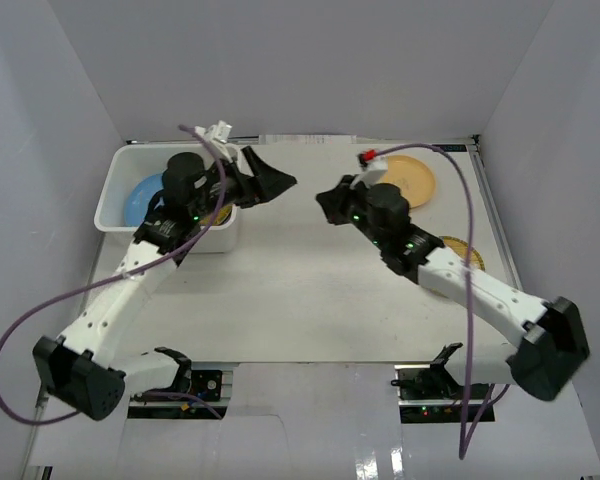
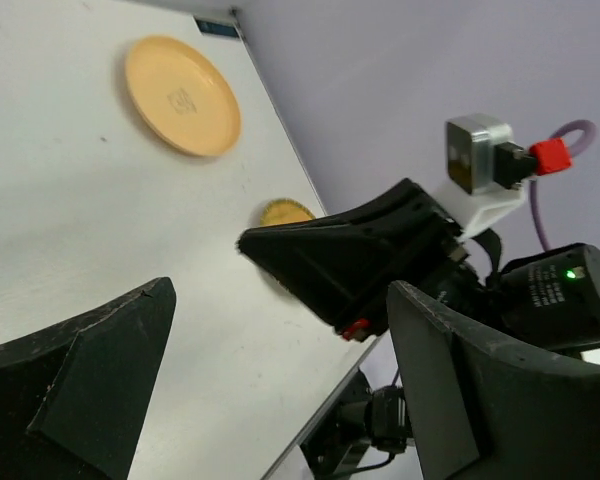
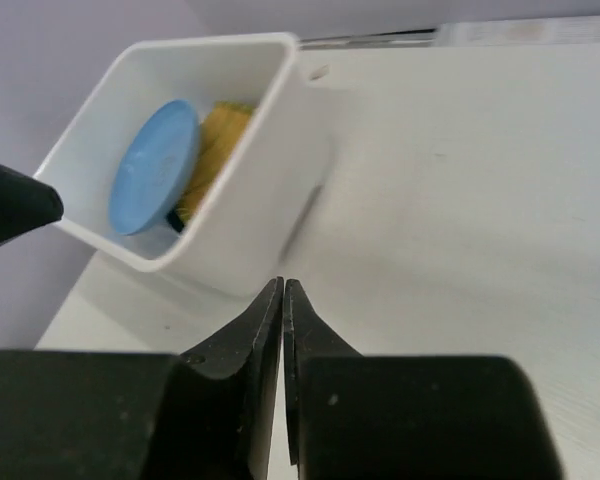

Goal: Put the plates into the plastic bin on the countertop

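I use the plastic bin (image 1: 110,190) as my reference. It sits on the countertop (image 1: 300,290), and two of the plates are in it. A blue plate (image 3: 155,165) lies on the side of the bin away from both grippers. It overlaps a yellow woven plate (image 3: 218,145) that lies against the wall nearer them.

My left gripper (image 1: 270,178) hangs just outside the bin, beside the corner on that nearer wall. Its fingers are spread wide and there is nothing between them.

My right gripper (image 3: 282,288) is farther out from the bin, over bare countertop, with its tips pointing back toward the bin wall. Its two fingers are pressed together tip to tip and hold nothing. From the left wrist camera I see it side-on, its tips pointing left across the view.

Beyond the right gripper, well apart from the bin, a yellow-orange plate (image 1: 408,180) lies flat on the countertop. Farther again from the bin, a second woven plate (image 1: 462,250) lies on the surface. It is partly hidden under the right arm (image 1: 480,285), so I see only its edge.
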`<action>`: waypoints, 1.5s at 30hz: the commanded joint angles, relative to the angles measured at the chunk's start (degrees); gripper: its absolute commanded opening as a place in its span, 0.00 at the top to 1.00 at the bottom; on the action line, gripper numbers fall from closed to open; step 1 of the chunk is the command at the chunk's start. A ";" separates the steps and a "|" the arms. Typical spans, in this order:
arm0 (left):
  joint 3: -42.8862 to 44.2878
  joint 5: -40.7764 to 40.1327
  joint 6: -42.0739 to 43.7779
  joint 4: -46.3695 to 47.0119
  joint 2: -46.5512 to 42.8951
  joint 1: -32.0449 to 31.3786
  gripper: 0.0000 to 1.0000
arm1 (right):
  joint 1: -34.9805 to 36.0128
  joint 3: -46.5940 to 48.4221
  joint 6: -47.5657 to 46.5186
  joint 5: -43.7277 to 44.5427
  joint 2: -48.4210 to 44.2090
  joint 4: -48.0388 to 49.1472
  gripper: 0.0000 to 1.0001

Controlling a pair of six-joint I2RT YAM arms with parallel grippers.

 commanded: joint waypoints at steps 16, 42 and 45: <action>36.11 -33.65 -6.03 3.17 58.66 -21.68 0.18 | -17.23 -44.30 6.11 -5.73 -57.85 -22.07 0.81; 69.80 -36.64 -8.06 3.34 94.11 -19.22 0.82 | -17.32 -42.46 6.11 -11.36 -62.07 -27.96 0.76; 68.04 -38.48 -5.08 2.20 92.09 -19.13 0.94 | -17.23 -39.56 5.67 -10.92 -61.11 -28.49 0.75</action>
